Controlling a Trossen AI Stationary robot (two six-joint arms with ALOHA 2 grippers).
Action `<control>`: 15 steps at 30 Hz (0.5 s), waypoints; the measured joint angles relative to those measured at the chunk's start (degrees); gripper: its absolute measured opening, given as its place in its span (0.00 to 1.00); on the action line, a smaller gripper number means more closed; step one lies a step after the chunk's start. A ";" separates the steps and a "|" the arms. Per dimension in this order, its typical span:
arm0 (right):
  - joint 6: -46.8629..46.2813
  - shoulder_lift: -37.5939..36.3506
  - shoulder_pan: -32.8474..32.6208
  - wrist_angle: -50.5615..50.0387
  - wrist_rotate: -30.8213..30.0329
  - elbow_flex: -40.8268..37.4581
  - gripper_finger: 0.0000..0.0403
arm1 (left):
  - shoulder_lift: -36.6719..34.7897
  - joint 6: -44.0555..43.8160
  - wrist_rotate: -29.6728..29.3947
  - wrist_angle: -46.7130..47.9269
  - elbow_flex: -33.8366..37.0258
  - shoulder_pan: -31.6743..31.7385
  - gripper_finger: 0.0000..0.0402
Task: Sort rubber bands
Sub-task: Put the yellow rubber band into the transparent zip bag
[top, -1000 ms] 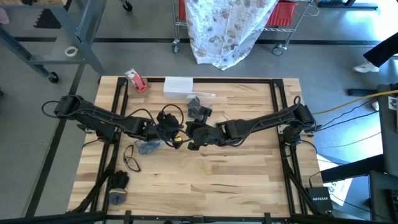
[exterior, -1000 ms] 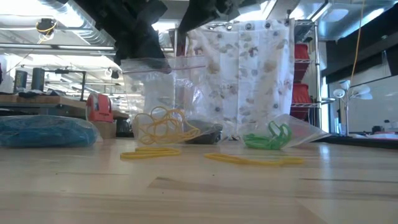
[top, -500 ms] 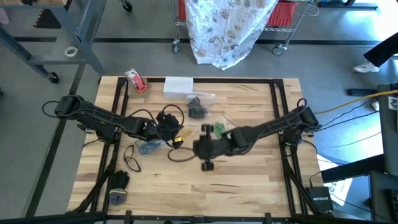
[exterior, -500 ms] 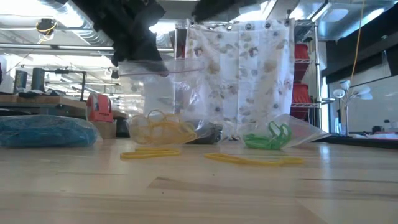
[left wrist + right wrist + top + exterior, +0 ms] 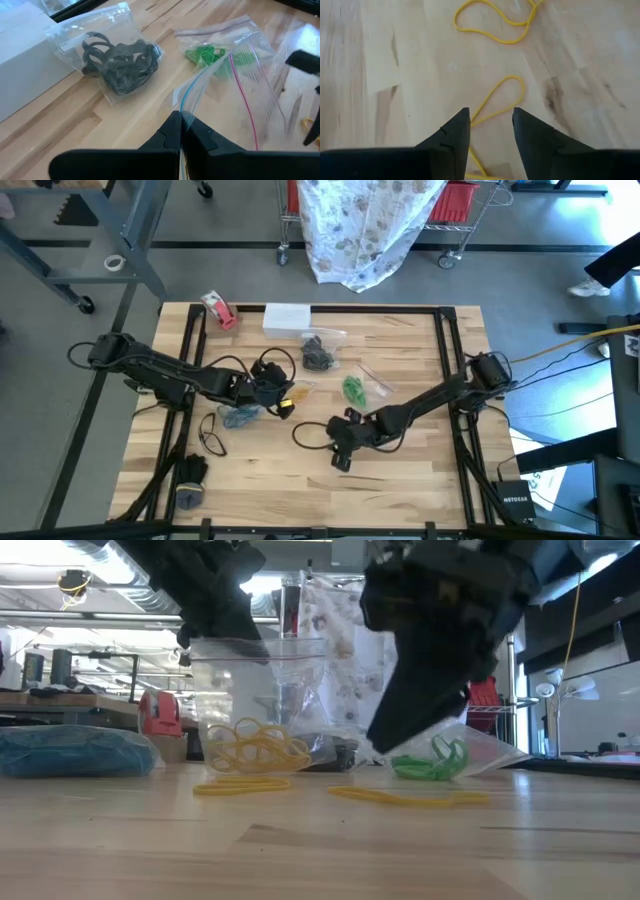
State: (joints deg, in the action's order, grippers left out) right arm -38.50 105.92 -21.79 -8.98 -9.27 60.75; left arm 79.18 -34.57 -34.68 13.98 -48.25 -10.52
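1. Fingers of the right gripper (image 5: 489,131) stand apart and hold nothing; a tan-yellow rubber band (image 5: 501,97) lies flat on the wooden tabletop (image 5: 410,60), its loop running into the gap between the two tips.
2. Judged from this, the step in hand is picking that band; the tips should come straight down with one finger on each side of the strand, then close low enough to catch so thin a loop.
3. A second yellow band (image 5: 495,25) lies just ahead of the fingers, apart from the first; taking one at a time seems safer, since floppy loops drag each other.
4. Fingers of the left gripper (image 5: 180,135) are pressed together on the rim of a clear bag (image 5: 240,100), holding it up with yellow bands (image 5: 255,745) inside; the mouth should stay wide for the drop.
5. Beyond those fingers lie a bag of green bands (image 5: 210,54) and a bag of black bands (image 5: 120,65); the yellow one belongs in neither.
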 joint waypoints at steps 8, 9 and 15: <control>-1.47 6.45 -0.36 6.89 -4.64 -0.99 0.35 | -0.02 -0.17 1.07 -0.08 0.00 -0.29 0.00; -1.55 7.08 -0.35 6.91 -5.10 -0.52 0.35 | -0.02 -0.17 1.09 -0.25 0.00 -0.41 0.00; 0.07 10.17 -0.43 5.22 -6.25 1.89 0.32 | -0.02 -0.17 1.09 -0.09 0.00 -1.16 0.00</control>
State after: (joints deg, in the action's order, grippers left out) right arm -38.43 116.09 -22.22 -3.76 -15.52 62.64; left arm 79.15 -34.74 -33.58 13.89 -48.25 -11.68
